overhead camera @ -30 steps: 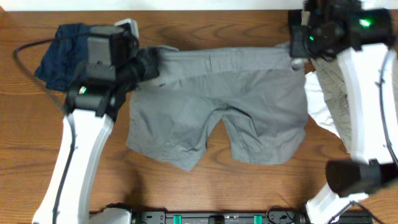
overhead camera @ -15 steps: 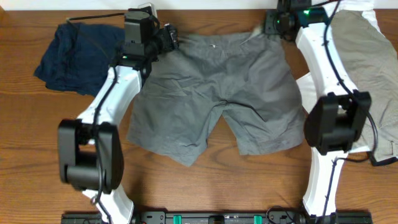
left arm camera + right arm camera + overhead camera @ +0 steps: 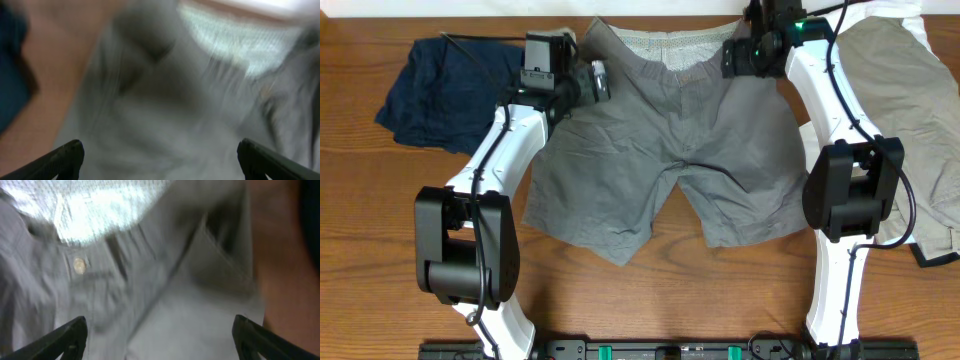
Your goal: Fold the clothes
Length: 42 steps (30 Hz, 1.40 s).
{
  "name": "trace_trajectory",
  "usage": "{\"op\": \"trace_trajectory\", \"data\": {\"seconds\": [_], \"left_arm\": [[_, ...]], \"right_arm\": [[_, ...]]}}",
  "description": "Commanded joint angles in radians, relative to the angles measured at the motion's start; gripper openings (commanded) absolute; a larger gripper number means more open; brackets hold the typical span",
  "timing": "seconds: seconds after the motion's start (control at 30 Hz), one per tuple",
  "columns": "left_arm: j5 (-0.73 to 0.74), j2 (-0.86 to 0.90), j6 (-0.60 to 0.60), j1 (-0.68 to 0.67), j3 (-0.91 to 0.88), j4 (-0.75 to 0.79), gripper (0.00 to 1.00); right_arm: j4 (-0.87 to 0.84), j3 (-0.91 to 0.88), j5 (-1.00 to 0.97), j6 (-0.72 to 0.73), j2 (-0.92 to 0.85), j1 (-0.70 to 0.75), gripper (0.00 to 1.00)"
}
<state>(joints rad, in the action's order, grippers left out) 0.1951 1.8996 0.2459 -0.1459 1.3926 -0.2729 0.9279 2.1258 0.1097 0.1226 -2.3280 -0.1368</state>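
grey shorts (image 3: pixel 660 150) are shown laid flat at the centre of the wooden table (image 3: pixel 720 300), legs toward the near edge, with the pale inner waistband (image 3: pixel 665 45) exposed at the far edge. the left gripper (image 3: pixel 592 82) is held wide open at the waist's left corner and the right gripper (image 3: pixel 732 60) wide open at its right corner. a navy garment (image 3: pixel 430 90) is seen at far left, a khaki garment (image 3: pixel 900 90) at far right.
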Motion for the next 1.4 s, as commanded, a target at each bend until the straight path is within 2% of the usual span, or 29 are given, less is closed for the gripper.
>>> {"op": "trace_trajectory", "data": {"seconds": [0.0,0.23,0.43,0.67,0.87,0.93,1.0,1.07,1.2,1.37], "left_arm": [[-0.011,-0.026,-0.074,0.006,0.019,-0.092,0.98],[-0.024,-0.026,-0.077,0.006,0.019,-0.296,0.98],[-0.031,-0.026,-0.115,0.025,0.02,-0.361,0.98],[-0.032,-0.026,-0.119,0.066,0.019,-0.37,0.98],[-0.032,-0.026,-0.142,0.078,0.019,-0.369,0.98],[-0.032,-0.026,-0.141,0.077,0.019,-0.37,0.98],[-0.032,-0.026,-0.142,0.077,0.019,-0.37,0.98],[-0.032,-0.026,-0.141,0.077,0.019,-0.369,0.98],[-0.032,-0.026,-0.141,0.077,0.019,-0.369,0.98],[-0.032,-0.026,-0.141,0.077,0.019,-0.369,0.97]], "right_arm": [[0.092,0.007,0.054,0.015,0.014,-0.003,0.92],[0.339,0.002,0.058,0.024,0.014,-0.003,0.9],[0.42,-0.034,-0.137,0.099,0.014,0.01,0.9],[0.317,-0.135,-0.137,0.076,0.014,0.06,0.92],[0.2,-0.239,-0.084,0.037,0.014,0.082,0.83],[0.153,-0.254,-0.084,0.037,0.014,0.086,0.75],[0.099,-0.27,-0.084,0.036,0.014,0.091,0.63],[0.044,-0.283,-0.087,0.036,0.014,0.096,0.46],[-0.033,-0.291,-0.112,0.037,0.014,0.102,0.03],[-0.088,-0.291,-0.141,0.036,0.014,0.121,0.01]]}}
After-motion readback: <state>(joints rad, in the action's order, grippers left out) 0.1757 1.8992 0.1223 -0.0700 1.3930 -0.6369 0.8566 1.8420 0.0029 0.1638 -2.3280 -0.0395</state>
